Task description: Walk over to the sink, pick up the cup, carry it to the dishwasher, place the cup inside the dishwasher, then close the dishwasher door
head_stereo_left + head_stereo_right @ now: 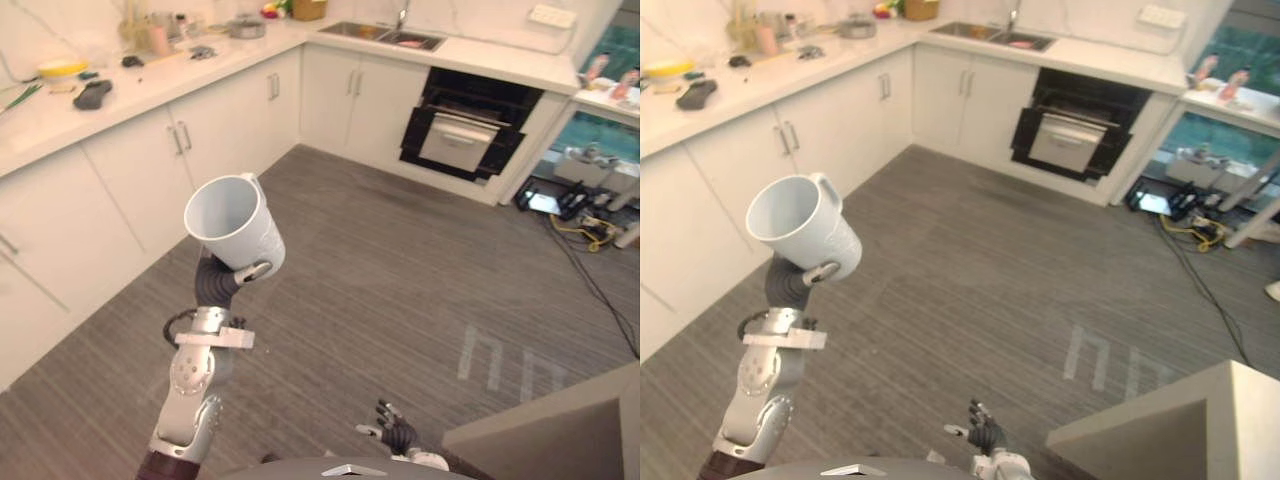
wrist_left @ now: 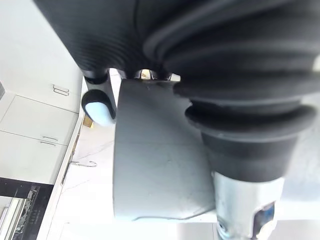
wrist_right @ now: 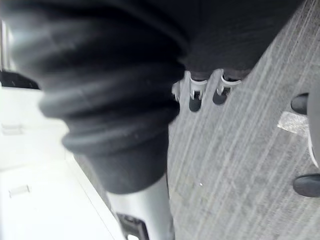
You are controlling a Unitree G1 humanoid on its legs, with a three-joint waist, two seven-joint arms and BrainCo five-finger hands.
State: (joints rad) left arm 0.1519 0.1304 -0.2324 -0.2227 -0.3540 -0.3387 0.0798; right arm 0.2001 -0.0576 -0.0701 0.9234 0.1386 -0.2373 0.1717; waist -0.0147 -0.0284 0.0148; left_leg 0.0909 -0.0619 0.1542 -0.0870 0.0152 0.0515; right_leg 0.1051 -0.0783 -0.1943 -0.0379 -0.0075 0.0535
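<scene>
Above your left hand (image 1: 240, 273): embossed pale handled cup (image 1: 232, 220), tilted, fingers clamped round its base; right hand (image 1: 396, 431) slack, fingers relaxed.

Cup (image 1: 238, 228) matt pale plastic; floor (image 1: 400, 260) matt grey, streaked.

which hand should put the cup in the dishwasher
Left. The left hand grips the cup, raised in front of the robot, while the right hand hangs low and empty. The dishwasher stands open across the floor.
</scene>
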